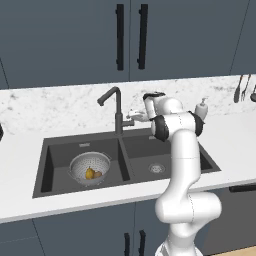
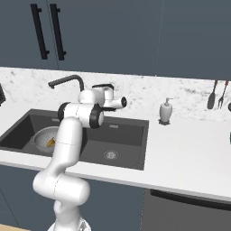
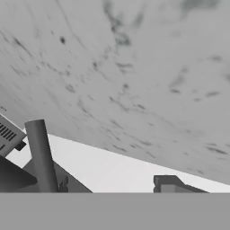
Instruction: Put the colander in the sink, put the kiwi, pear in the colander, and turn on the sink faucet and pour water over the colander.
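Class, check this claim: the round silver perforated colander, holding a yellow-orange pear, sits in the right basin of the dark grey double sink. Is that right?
Not quite. The round silver perforated colander does hold the yellow-orange pear, but it sits in the left basin of the dark grey double sink, not the right. The left base view shows this; the right basin there holds just its drain.

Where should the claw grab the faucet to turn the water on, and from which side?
Take the small side lever that sticks out to the right of the faucet column, near its base. Coming from the right, over the right basin of the sink, looks best: the lever points that way, and the claw is already level with it there.
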### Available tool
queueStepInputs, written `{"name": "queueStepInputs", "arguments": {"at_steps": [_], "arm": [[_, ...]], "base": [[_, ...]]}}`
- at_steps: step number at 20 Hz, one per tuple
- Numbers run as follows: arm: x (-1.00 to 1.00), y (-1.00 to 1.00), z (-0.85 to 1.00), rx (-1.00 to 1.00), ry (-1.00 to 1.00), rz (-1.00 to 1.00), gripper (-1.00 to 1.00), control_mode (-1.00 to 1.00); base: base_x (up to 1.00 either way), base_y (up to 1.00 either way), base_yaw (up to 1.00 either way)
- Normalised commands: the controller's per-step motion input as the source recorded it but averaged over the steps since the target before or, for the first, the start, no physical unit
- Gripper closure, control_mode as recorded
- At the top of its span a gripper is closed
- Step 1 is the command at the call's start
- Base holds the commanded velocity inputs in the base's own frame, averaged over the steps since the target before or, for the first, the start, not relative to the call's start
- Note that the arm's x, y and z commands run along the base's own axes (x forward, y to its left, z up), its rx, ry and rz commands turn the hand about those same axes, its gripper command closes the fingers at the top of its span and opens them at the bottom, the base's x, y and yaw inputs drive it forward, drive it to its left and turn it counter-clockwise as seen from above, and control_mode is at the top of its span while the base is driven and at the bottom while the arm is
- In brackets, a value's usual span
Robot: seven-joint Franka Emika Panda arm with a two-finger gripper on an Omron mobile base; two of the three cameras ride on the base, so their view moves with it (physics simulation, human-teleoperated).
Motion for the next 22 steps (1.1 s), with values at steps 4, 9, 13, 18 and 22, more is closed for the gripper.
{"name": "queueStepInputs", "arguments": {"at_steps": [4,9,13,18,22], "arm": [[0.02,-0.05,-0.01,-0.04,0.0,-0.08,1.0,-1.0],[0.0,-0.26,0.0,-0.03,0.0,-0.07,1.0,-1.0],[0.0,-0.5,0.0,-0.02,0.0,-0.08,1.0,-1.0],[0.0,-0.66,-0.01,0.0,0.0,-0.09,1.0,-1.0],[0.0,-0.68,-0.1,0.0,0.0,-0.1,1.0,-1.0]], "base": [[0.0,0.0,0.0],[0.0,0.0,0.0],[0.0,0.0,0.0],[0.0,0.0,0.0],[0.0,0.0,0.0]]}}
